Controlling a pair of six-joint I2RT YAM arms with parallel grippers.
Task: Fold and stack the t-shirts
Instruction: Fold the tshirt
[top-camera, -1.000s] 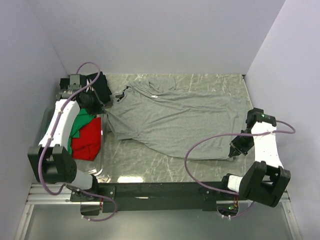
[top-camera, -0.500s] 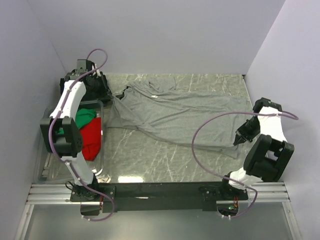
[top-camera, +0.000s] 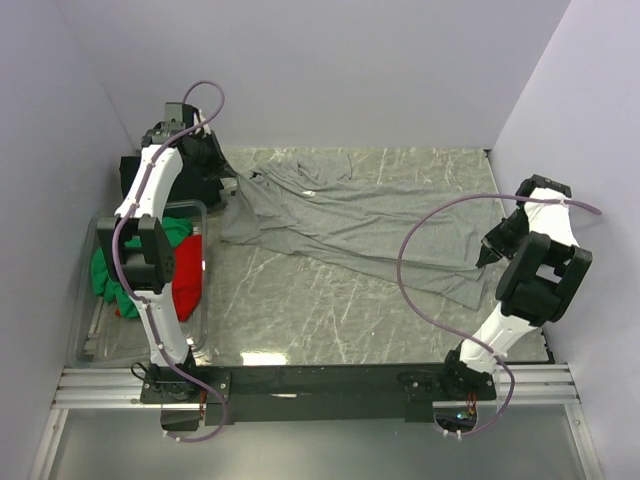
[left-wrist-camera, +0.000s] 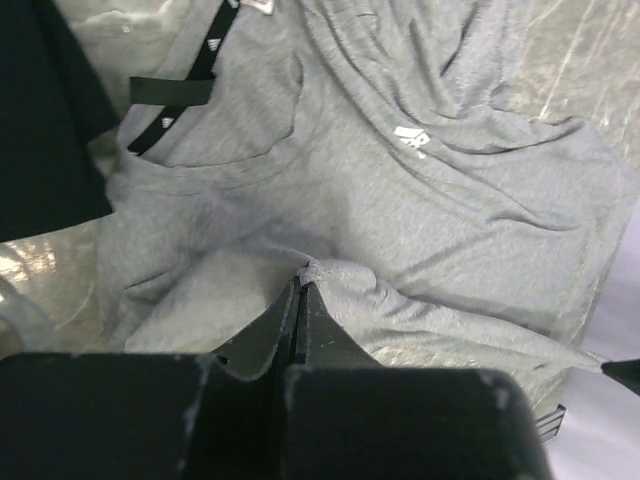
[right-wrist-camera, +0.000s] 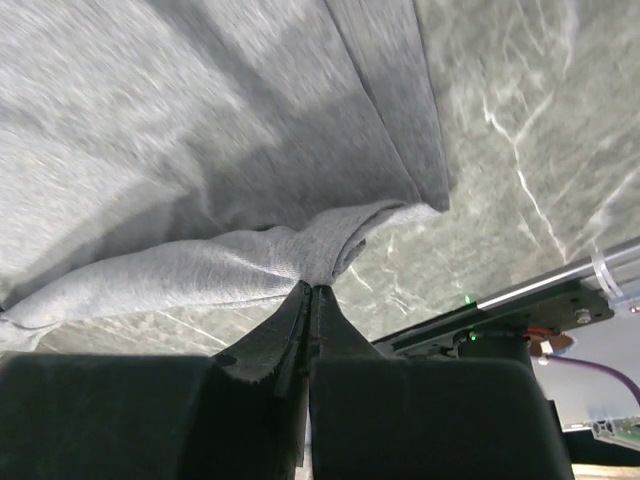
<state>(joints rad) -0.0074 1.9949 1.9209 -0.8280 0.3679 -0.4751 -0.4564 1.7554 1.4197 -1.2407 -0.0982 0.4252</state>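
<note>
Pinching grey t-shirt (top-camera: 350, 225): left fingers (left-wrist-camera: 291, 312), right fingers (right-wrist-camera: 300, 308) clamped on folds at their tips; limp, light, sags, so grip shoulder and hem.

Arms spread wide; left end effector (left-wrist-camera: 300, 287) pinched shut, right end effector (right-wrist-camera: 310, 290) likewise.

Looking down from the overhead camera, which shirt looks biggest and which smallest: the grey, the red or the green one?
1. grey t-shirt, by far.
2. red t-shirt and green t-shirt: too alike to rank, both bunched and partly hidden.
</note>
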